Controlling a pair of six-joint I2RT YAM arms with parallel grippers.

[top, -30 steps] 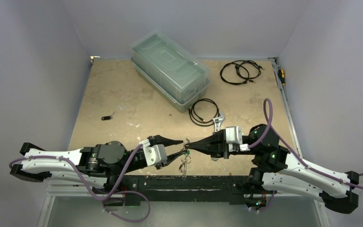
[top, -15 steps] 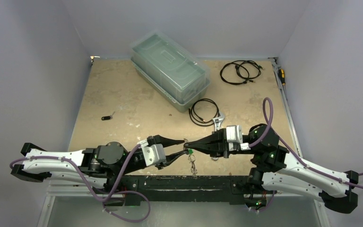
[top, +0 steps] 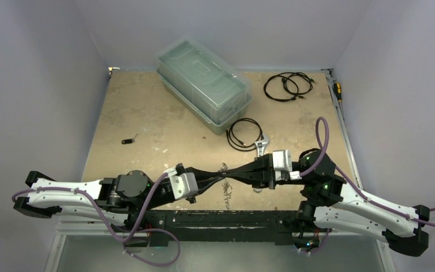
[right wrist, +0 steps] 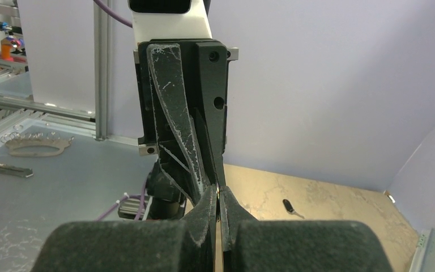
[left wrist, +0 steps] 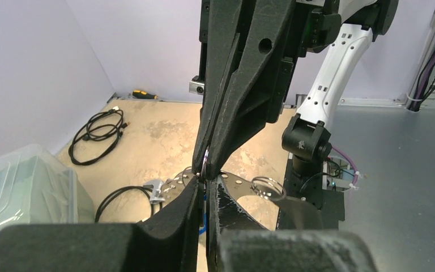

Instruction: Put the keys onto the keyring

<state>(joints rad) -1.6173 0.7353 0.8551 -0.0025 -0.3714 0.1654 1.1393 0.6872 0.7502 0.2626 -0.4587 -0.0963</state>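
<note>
Both tips meet nose to nose, high over the near-middle of the table (top: pixel 147 113). My right gripper (top: pixel 232 173): jaws fully together, pinching the top of the keyring (top: pixel 226 191). The left wrist cam shows the thin wire clamped between its fingers. My left gripper (top: pixel 220 171): jaws narrow, just a slit, tips touching the wire right against the right tips. Can't tell if I actually grip it on that side. The keyring hangs down from the pinch point, below and between both tips, toward the near edge. Bits on it are too small to sort into keys. One black key (top: pixel 127 141) lies flat on the table, well left of and behind both grippers, touched by nothing.
</note>
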